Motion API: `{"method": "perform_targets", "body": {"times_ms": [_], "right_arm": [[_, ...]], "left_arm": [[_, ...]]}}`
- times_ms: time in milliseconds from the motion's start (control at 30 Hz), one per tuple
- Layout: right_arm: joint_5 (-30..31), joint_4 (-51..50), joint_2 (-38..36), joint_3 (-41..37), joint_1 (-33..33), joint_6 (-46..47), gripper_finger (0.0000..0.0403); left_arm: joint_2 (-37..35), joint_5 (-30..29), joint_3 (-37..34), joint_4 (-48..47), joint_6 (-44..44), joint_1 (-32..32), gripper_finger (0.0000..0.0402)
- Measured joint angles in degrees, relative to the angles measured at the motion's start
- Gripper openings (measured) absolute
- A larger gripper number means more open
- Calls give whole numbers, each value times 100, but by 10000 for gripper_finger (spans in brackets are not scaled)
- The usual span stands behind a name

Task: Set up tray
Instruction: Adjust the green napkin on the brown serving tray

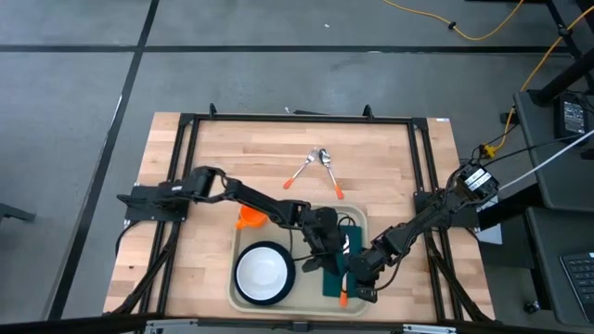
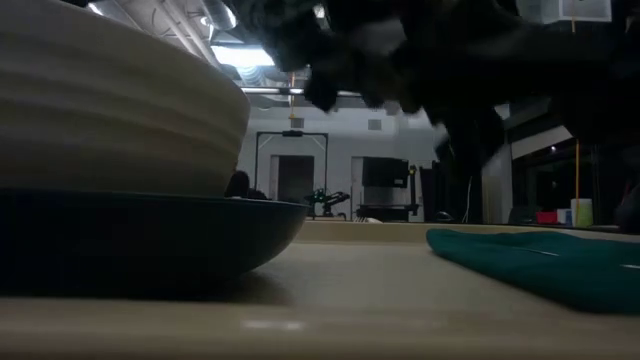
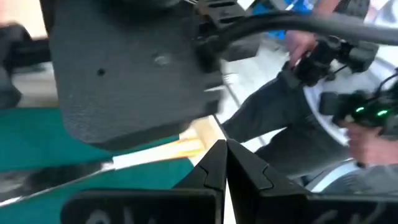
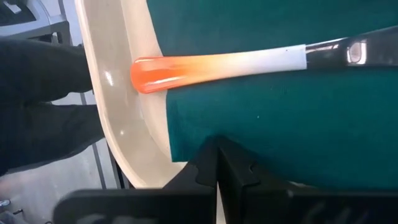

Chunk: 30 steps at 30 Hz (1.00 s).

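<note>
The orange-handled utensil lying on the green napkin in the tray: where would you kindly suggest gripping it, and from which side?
Grip the utensil at its white mid-handle, from straight above. It lies flat on the napkin, and its orange tip overhangs beside the tray rim, which blocks a side approach.

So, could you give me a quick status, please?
Both tools shut, empty, over the napkin. Tray holds bowl, napkin, one utensil. Nothing in the way.

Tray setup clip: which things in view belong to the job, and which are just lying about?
Job:
tray
white bowl on dark plate
green napkin
orange-handled utensil on napkin
two utensils on table
orange cup

Lying about:
yellow cable on floor
</note>
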Motion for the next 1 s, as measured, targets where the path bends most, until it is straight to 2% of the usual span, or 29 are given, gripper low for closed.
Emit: {"method": "perform_targets", "body": {"times_ms": [267,567,833,1000], "right_arm": [[38,74,0,-11,-2,108,3],[120,76,-153,-24,-4,120,3],[99,27,-157,-17,-11,156,3],[80,-7,-157,-13,-7,101,3]], "left_arm": [[772,8,693,92,-454,19,4],[1059,-522,1017,-482,-484,8,4],[1048,-1312,1264,-1775,-78,-36,4],[1103,-1763,2041,-3294,385,-102,3]]}}
